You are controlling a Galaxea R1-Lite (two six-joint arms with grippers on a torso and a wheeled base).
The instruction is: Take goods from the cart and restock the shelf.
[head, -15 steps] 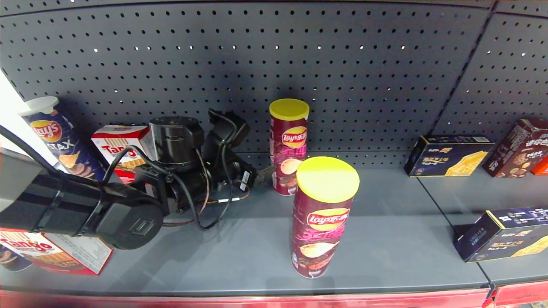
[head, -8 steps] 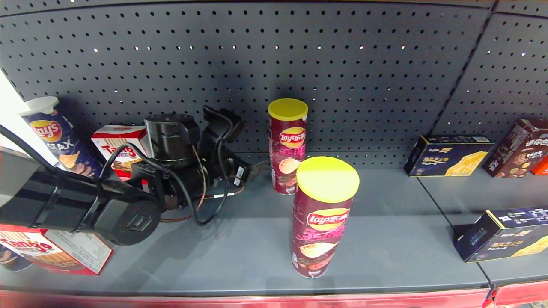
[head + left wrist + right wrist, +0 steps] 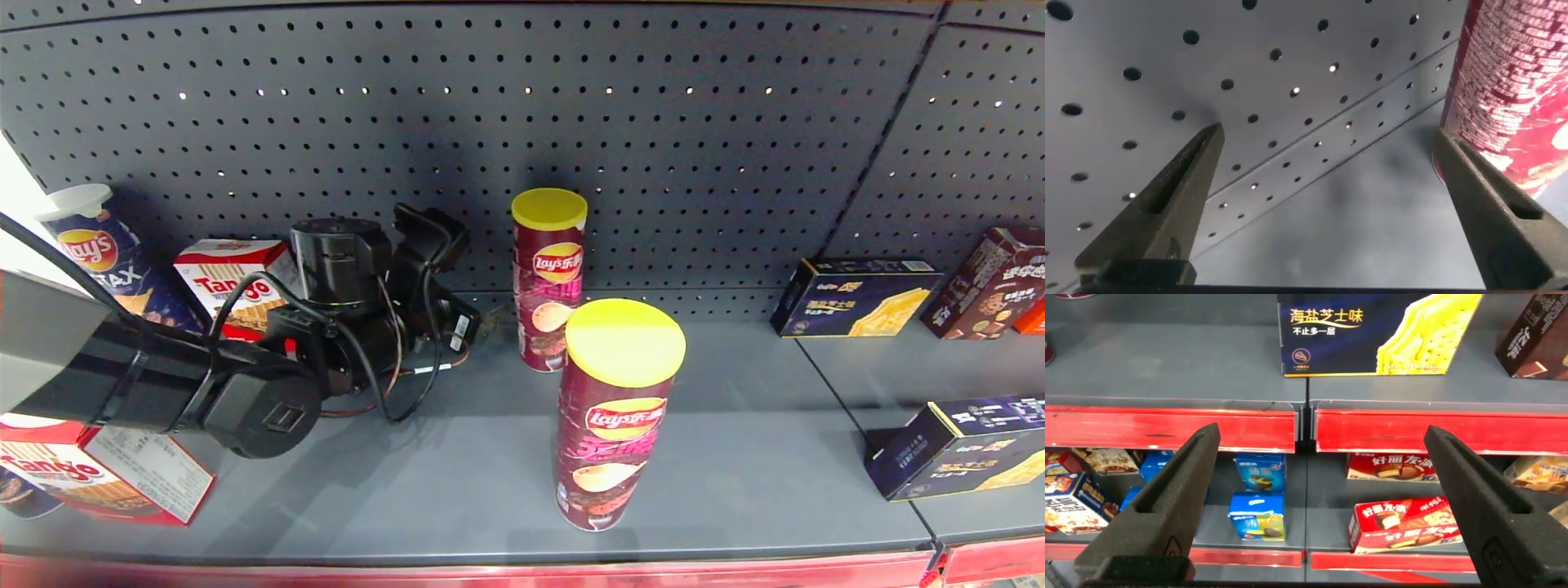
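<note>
Left gripper (image 3: 1328, 135) spread wide, just beside the rear chip can (image 3: 549, 278) on the shelf (image 3: 735, 457). Right gripper (image 3: 1320, 431) also spread.

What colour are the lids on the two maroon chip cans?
Yellow, on both the front can and the back can; clearest in the head view.

The head camera looks forward and down on the shelf (image 3: 457, 482) from its near side. The left wrist camera sits low, close beside the far can (image 3: 549, 278) (image 3: 1519, 90), which both show. The right wrist camera faces the red front edge (image 3: 1176, 429) from farther back.
</note>
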